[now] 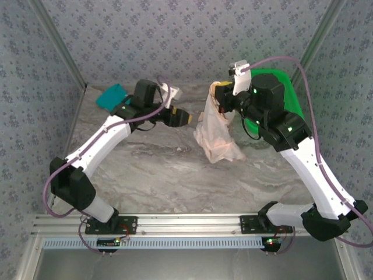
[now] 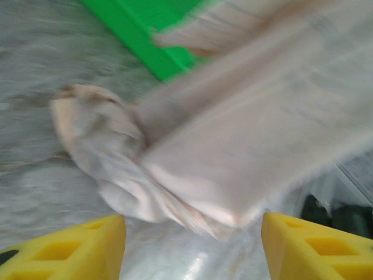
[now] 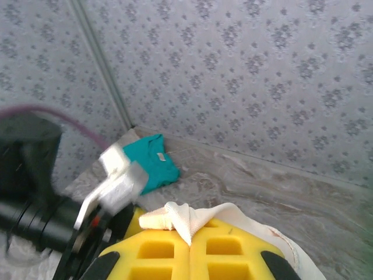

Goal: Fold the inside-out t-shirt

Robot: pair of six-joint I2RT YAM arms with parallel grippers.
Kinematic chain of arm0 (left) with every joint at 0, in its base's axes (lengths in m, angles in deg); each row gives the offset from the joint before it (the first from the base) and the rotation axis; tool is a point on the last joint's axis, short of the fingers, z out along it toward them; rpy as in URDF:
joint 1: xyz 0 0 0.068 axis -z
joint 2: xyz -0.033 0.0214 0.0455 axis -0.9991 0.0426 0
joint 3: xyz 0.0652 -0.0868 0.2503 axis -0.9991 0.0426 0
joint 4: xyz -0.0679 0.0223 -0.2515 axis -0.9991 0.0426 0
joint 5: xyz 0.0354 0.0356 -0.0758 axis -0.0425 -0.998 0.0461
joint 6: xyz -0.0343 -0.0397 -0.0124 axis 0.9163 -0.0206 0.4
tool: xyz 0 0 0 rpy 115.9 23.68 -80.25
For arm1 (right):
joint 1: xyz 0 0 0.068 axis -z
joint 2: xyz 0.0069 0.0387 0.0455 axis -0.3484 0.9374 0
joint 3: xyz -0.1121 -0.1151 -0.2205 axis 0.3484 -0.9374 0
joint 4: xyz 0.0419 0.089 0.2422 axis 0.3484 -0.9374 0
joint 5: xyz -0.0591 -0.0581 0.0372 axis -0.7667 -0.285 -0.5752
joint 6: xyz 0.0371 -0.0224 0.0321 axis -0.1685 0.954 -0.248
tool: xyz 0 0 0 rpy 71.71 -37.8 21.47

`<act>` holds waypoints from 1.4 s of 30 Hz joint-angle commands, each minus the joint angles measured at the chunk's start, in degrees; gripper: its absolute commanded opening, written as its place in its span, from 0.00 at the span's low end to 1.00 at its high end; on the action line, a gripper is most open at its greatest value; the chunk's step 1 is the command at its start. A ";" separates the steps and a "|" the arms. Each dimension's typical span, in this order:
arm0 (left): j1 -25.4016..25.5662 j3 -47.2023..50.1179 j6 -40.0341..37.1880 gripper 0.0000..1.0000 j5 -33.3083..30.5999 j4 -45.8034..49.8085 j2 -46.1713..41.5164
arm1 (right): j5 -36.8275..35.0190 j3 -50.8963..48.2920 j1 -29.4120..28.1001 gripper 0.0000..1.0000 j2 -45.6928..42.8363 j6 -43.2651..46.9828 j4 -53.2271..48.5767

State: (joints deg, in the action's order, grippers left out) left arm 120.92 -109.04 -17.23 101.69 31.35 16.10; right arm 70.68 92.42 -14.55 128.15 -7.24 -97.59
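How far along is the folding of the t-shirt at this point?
Done: nothing folded; the t-shirt is a crumpled bunch. In hand: the right gripper, jaws shut on a cloth edge, holds it up, its bottom on the table; the left gripper is open beside it. Left: spreading it flat and every fold.

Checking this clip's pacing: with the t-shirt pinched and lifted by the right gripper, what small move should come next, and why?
Probably bring the open left gripper across to the hanging t-shirt and pinch a second edge: the right gripper holds one bunched point, so the cloth droops crumpled onto the table.
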 commanded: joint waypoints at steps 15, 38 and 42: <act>17.76 9.86 7.32 0.51 -23.37 -21.75 6.46 | -8.70 4.85 -0.05 0.00 2.18 -10.41 -5.42; -17.01 16.40 -0.56 0.33 -13.19 0.00 -12.65 | 9.83 2.29 0.36 0.00 8.84 -3.60 -10.89; -19.90 27.07 7.09 0.34 -18.59 -2.13 -13.91 | 13.89 -8.34 -4.72 0.00 12.30 -9.03 -7.01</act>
State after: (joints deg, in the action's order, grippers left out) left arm 103.00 -86.38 -15.73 85.84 27.22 3.18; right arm 78.83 89.52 -17.37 137.79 -13.67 -105.31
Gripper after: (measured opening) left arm 0.336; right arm 0.059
